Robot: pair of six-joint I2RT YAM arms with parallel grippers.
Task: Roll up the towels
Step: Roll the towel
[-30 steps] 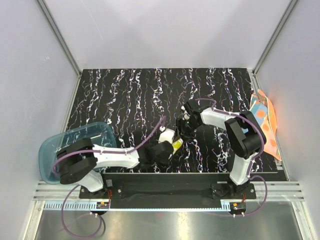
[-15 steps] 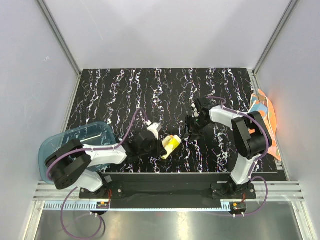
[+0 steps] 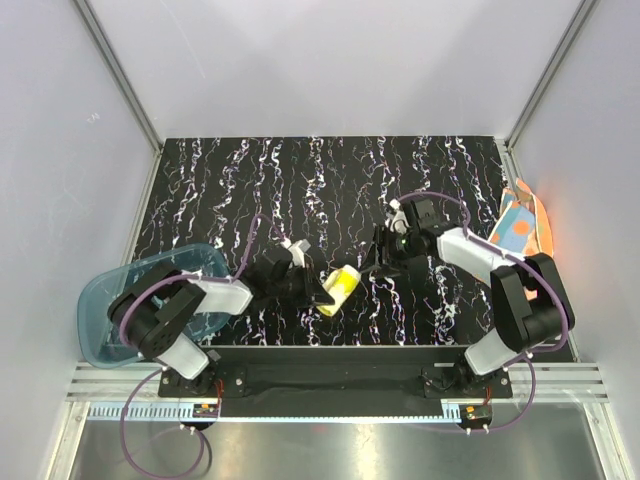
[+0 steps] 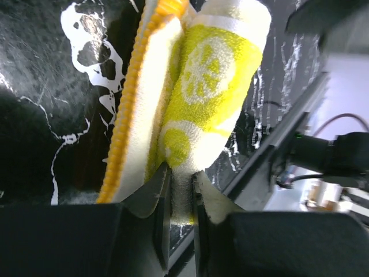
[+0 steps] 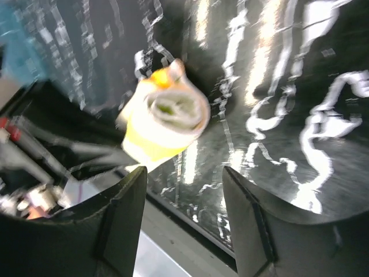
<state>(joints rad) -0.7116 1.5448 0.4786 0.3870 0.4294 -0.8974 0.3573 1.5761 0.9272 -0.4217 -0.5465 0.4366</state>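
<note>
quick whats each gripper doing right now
left gripper: closed on the rolled yellow towel
right gripper: open, holding nothing

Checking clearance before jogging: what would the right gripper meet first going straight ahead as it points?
The rolled yellow towel, held by the left gripper; it sits end-on ahead of the open right gripper, though depth is unclear.

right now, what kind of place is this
Probably a lab robot cell: plain white walls boxing in a black marbled table, with left arm and right arm mounted on a metal rail.
</note>
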